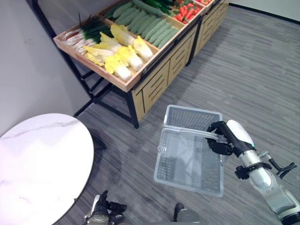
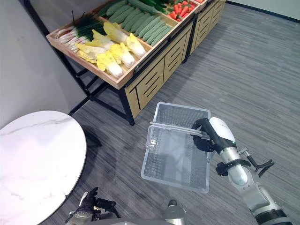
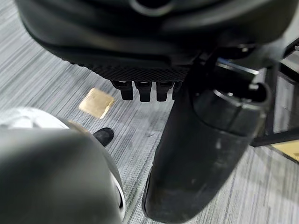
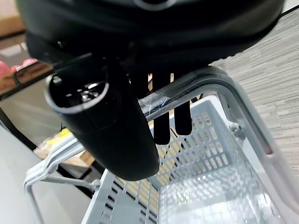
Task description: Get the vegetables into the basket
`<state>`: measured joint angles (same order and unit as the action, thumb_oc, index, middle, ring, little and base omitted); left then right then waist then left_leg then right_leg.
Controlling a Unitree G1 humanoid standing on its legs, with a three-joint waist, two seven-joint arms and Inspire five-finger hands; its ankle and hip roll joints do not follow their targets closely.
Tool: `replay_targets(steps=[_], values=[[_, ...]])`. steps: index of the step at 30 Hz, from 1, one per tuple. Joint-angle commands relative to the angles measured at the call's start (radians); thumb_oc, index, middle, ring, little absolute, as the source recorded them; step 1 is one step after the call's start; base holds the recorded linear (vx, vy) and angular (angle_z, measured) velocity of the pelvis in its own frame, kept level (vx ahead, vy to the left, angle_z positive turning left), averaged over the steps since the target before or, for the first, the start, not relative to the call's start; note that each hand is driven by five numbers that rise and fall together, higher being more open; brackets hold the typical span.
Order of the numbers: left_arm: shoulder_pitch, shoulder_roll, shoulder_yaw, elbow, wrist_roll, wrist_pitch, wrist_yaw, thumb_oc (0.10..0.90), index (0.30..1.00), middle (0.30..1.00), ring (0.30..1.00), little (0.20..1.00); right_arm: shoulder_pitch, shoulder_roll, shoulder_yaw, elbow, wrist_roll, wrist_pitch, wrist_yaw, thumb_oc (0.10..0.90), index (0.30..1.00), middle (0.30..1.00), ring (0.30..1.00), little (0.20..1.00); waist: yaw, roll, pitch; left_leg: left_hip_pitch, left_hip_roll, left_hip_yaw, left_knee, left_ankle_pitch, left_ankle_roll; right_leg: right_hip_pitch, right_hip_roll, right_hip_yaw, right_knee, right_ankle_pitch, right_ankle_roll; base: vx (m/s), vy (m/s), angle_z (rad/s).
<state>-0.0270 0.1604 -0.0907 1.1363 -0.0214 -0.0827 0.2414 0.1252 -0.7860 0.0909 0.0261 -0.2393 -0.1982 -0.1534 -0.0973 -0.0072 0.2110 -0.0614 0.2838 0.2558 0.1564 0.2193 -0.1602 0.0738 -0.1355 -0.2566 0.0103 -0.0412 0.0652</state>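
Observation:
My right hand (image 1: 219, 138) is shut on the handle (image 4: 219, 81) of a clear grey plastic basket (image 1: 191, 111) and holds it above the floor; nothing lies in the basket. The vegetables rest on a sloped wooden display stand (image 1: 154, 79) beyond it: yellow-white cabbages (image 1: 123, 52), spring onions (image 1: 89, 32), green cucumbers (image 1: 146, 21) and red ones (image 1: 185, 11) farther back. The basket hangs a short way in front of the stand's wooden front. My left hand (image 1: 106, 210) hangs low at my side, open and holding nothing.
A round white marble table (image 1: 40, 161) stands at the left, near a grey wall (image 1: 28, 70). Black metal legs (image 1: 96, 93) hold up the stand's near end. Grey plank floor (image 1: 253, 70) stretches to the right of the stand.

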Motion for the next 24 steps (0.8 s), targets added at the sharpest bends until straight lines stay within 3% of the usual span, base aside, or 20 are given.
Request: replay_targets(steps=[1, 3, 5, 8, 12, 17, 21, 24], values=[[-0.046, 0.023, -0.02, 0.0, -0.032, -0.052, 0.032, 0.9, 1.0, 1.0, 1.0, 1.0, -0.176, 0.002, -0.115, -0.112, 0.02, -0.094, -0.123, 0.4, 0.3, 0.3, 0.3, 0.3, 0.044, -0.045, 0.029, -0.027, -0.143, -0.166, -0.037, -0.153, 0.039, 0.004, 0.058, 0.12, -0.098, 0.059, 0.006, 0.06, -0.016, -0.58], [-0.044, 0.023, -0.027, -0.001, -0.041, -0.057, 0.036, 0.9, 1.0, 1.0, 1.0, 1.0, -0.193, -0.002, -0.101, -0.099, 0.025, -0.097, -0.121, 0.4, 0.3, 0.3, 0.3, 0.3, 0.049, -0.047, 0.025, -0.047, -0.151, -0.21, -0.079, -0.144, 0.037, 0.0, 0.059, 0.145, -0.097, 0.064, 0.012, 0.05, 0.016, -0.88], [-0.043, 0.023, -0.039, 0.009, -0.038, -0.064, 0.033, 0.9, 1.0, 1.0, 1.0, 1.0, -0.217, -0.004, -0.078, -0.081, 0.019, -0.096, -0.118, 0.4, 0.3, 0.3, 0.3, 0.3, 0.067, -0.037, 0.025, -0.079, -0.179, -0.282, -0.147, -0.096, 0.029, 0.009, 0.074, 0.187, -0.096, 0.058, 0.015, 0.09, 0.05, -0.69], [-0.039, 0.022, -0.041, 0.02, -0.035, -0.064, 0.033, 0.9, 1.0, 1.0, 1.0, 1.0, -0.232, -0.003, -0.061, -0.077, 0.017, -0.096, -0.113, 0.4, 0.3, 0.3, 0.3, 0.3, 0.073, -0.033, 0.027, -0.065, -0.195, -0.296, -0.155, -0.096, 0.029, 0.017, 0.082, 0.222, -0.092, 0.053, 0.017, 0.08, 0.096, -0.39], [-0.032, 0.015, -0.04, 0.036, -0.023, -0.062, 0.035, 0.9, 1.0, 1.0, 1.0, 1.0, -0.216, 0.01, -0.062, -0.078, 0.026, -0.096, -0.106, 0.4, 0.3, 0.3, 0.3, 0.3, 0.061, -0.026, 0.008, -0.01, -0.194, -0.255, -0.189, -0.116, 0.05, 0.014, 0.072, 0.256, -0.09, 0.057, 0.031, 0.03, 0.157, -0.44], [-0.023, 0.017, -0.049, 0.048, -0.01, -0.058, 0.02, 0.9, 1.0, 1.0, 1.0, 1.0, -0.203, 0.037, -0.07, -0.077, 0.029, -0.085, -0.106, 0.4, 0.3, 0.3, 0.3, 0.3, 0.052, -0.039, -0.005, 0.042, -0.215, -0.179, -0.191, -0.17, 0.097, 0.008, 0.027, 0.309, -0.081, 0.064, 0.063, 0.04, 0.237, -0.28], [-0.038, 0.028, -0.038, 0.082, -0.01, -0.053, -0.001, 0.9, 1.0, 1.0, 1.0, 1.0, -0.241, 0.06, -0.067, -0.045, 0.026, -0.072, -0.118, 0.4, 0.3, 0.3, 0.3, 0.3, 0.044, -0.049, 0.006, 0.049, -0.233, -0.097, -0.174, -0.208, 0.133, -0.063, -0.005, 0.376, -0.055, 0.103, 0.11, -0.09, 0.269, -0.65], [-0.046, 0.039, -0.042, 0.089, 0.004, -0.051, -0.017, 0.9, 1.0, 1.0, 1.0, 1.0, -0.267, 0.068, -0.057, -0.034, 0.022, -0.073, -0.12, 0.4, 0.3, 0.3, 0.3, 0.3, 0.049, -0.054, 0.015, 0.045, -0.226, -0.064, -0.163, -0.216, 0.141, -0.105, -0.004, 0.37, -0.001, 0.102, 0.121, -0.11, 0.109, -0.74]])
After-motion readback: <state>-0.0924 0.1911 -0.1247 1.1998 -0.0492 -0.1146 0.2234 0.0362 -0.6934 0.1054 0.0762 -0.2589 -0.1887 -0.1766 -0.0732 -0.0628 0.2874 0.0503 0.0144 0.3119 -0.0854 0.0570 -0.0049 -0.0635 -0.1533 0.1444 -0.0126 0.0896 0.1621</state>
